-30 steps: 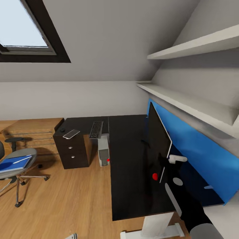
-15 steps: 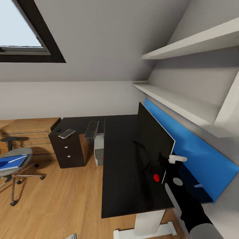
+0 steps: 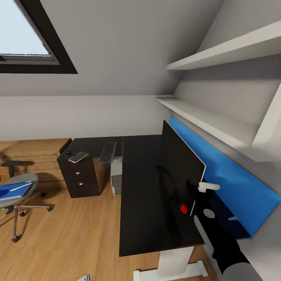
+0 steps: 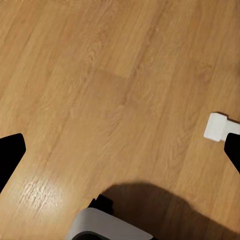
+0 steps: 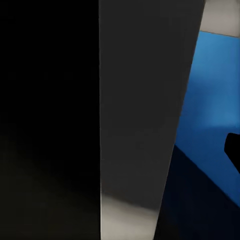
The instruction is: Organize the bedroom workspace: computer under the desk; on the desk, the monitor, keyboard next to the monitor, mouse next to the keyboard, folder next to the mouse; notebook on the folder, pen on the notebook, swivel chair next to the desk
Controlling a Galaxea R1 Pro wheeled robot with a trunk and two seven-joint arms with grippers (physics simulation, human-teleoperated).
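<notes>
Monitor (image 3: 181, 164) edge between open R fingers (image 3: 191, 205); L fingers (image 4: 12, 155) spread over floor (image 4: 100, 75).

A glossy black worktop (image 3: 148, 187) carries a black monitor (image 3: 177, 164) before a bright blue wall panel (image 3: 234, 183). A blue folder (image 3: 13, 191) tops the grey swivel chair (image 3: 17, 187); the keyboard (image 3: 108, 152) appears dark grey. Honey-toned wooden floor (image 4: 100, 100).

One desk (image 3: 144, 183), one monitor (image 3: 179, 164), one keyboard (image 3: 108, 152), one chair (image 3: 15, 191), one blue folder (image 3: 13, 191), two wall shelves (image 3: 203, 113)
</notes>
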